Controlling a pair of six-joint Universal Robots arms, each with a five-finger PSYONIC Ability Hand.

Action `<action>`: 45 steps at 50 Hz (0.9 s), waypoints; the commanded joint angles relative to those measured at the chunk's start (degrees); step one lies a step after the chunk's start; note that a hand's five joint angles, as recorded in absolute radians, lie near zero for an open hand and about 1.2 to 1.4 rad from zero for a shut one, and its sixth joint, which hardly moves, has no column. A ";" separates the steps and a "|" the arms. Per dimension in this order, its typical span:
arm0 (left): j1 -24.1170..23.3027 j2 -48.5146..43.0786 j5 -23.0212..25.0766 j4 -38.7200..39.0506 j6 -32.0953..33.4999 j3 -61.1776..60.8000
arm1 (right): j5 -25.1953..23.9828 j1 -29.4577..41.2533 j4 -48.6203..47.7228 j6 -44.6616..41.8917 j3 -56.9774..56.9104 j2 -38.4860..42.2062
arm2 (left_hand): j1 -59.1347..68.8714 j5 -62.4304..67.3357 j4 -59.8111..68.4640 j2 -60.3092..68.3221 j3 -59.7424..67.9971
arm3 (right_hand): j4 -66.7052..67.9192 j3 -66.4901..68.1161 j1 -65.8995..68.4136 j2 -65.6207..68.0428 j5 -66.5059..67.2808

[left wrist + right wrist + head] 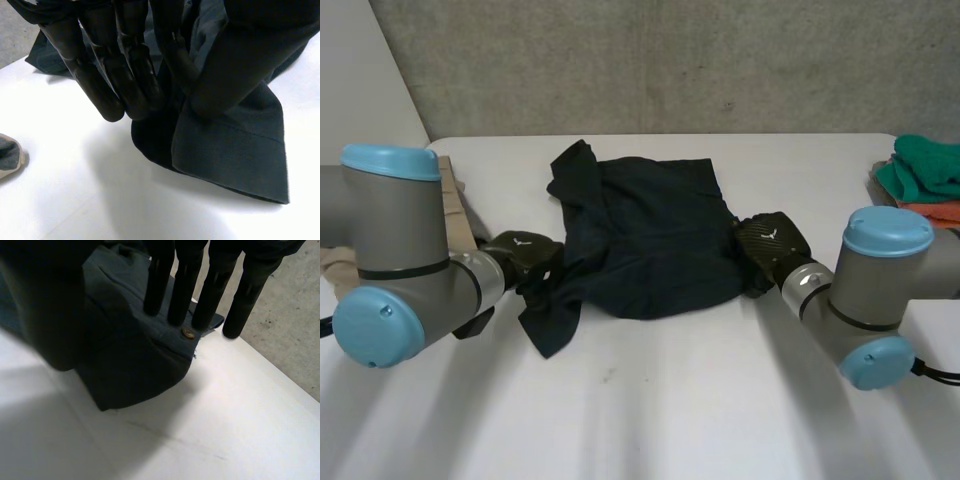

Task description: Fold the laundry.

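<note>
Item: dark garment (650,235), one piece, crumpled and partly spread on the white counter (720,400), about midway between the two arms. One hemmed flap trails toward the near left side.

Left robot hand (525,255): at the garment's near left corner. In the left wrist view the hand (135,75) points down at the counter with a fold of the garment (235,150) caught between thumb and fingers. It is grasping the cloth, and the hemmed flap lies spread on the counter beneath the thumb.

Right robot hand (770,240): at the garment's right edge. In the right wrist view its straight fingers (182,290) rest along a band of the garment (125,365) beside a small brass button (188,332). The thumb is on the opposite side of the cloth, but the hand is open and the edge lies loose between them. The outermost finger hangs past the cloth, over bare counter.

Other items:
- Green cloth (930,165), bunched, at the far right edge of the counter, well apart from the garment.
- Orange cloth (930,212), lying under the green one.
- Beige cloth (455,200), at the far left, partly hidden behind the left arm (395,250).
</note>
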 commanded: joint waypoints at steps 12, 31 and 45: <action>0.11 7.54 -0.23 -7.69 2.11 1.06 | -2.86 -1.55 5.33 0.39 5.42 -18.79 | 7.77 7.48 7.26 7.01 7.25 | 42.99 42.82 42.22 42.07 42.79; -1.11 5.52 -2.16 -3.64 1.76 -8.08 | 1.44 1.70 10.70 4.34 3.67 -18.01 | -22.12 -22.40 -22.62 -22.87 -22.63 | 42.99 42.82 42.22 42.07 42.79; -2.78 -1.15 -4.36 -1.01 1.23 -5.01 | 1.71 1.26 10.79 7.15 3.76 -18.97 | -12.88 -13.16 -13.38 -13.63 -13.39 | 42.99 42.82 42.22 42.07 42.79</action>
